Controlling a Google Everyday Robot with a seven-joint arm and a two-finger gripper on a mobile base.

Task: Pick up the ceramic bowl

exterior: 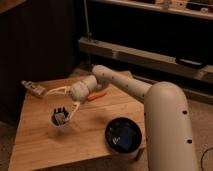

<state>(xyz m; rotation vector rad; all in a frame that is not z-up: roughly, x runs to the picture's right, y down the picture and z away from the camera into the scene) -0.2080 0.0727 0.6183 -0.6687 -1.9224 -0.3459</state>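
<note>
At the desk's [40, 145] ten o'clock lay a small tube [32, 88], and just right of it your end effector [62, 102] hung above the white cup [61, 119], fingers spread apart and holding nothing. The ceramic bowl [122, 136] sat well apart, at four o'clock from the end effector, near the desk's front right corner. You needed to rise clear of the cup, swing to four o'clock, and descend with one finger inside the near rim, one outside.

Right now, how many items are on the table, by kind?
bowl: 1
cup: 1
orange item: 1
pale tube-like item: 1
Total: 4
The tool hovers by the cup, apart from the bowl.
</note>
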